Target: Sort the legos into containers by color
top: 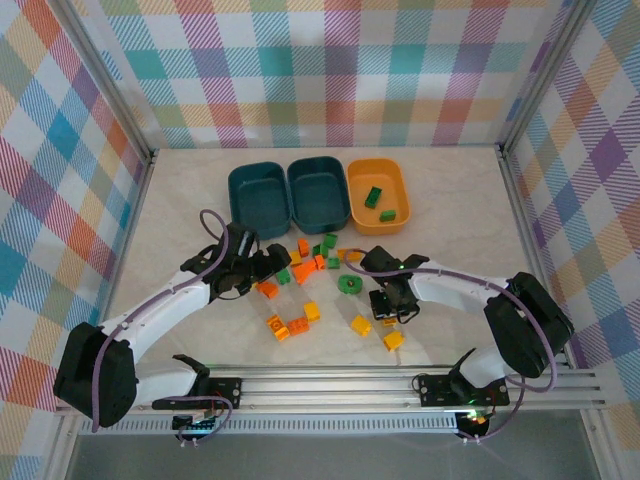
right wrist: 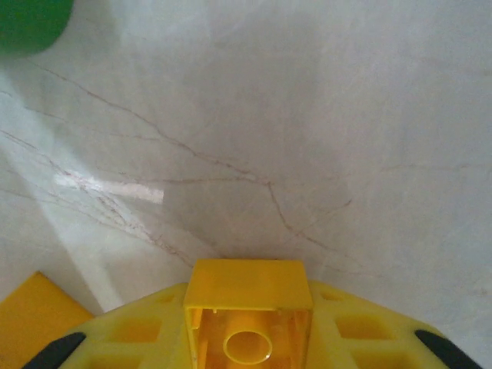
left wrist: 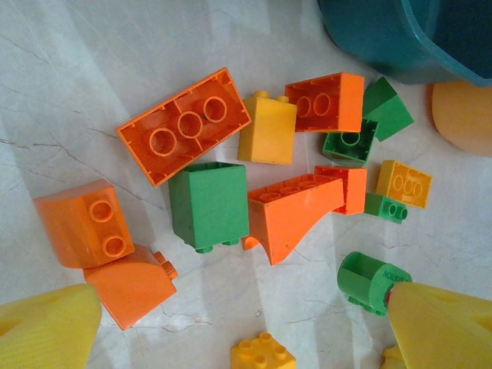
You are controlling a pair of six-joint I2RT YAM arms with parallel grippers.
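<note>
Right pincer (right wrist: 247,342) — seemingly clamped — holds yellow lego (right wrist: 247,280).

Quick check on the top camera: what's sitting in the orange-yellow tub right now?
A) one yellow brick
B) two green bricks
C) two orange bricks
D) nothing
B: the orange-yellow tub holds two green bricks and no other colour.

There are two teal tubs (top: 258,195), one orange-yellow tub (top: 392,178) and two green bricks (top: 372,197) inside it.
</note>
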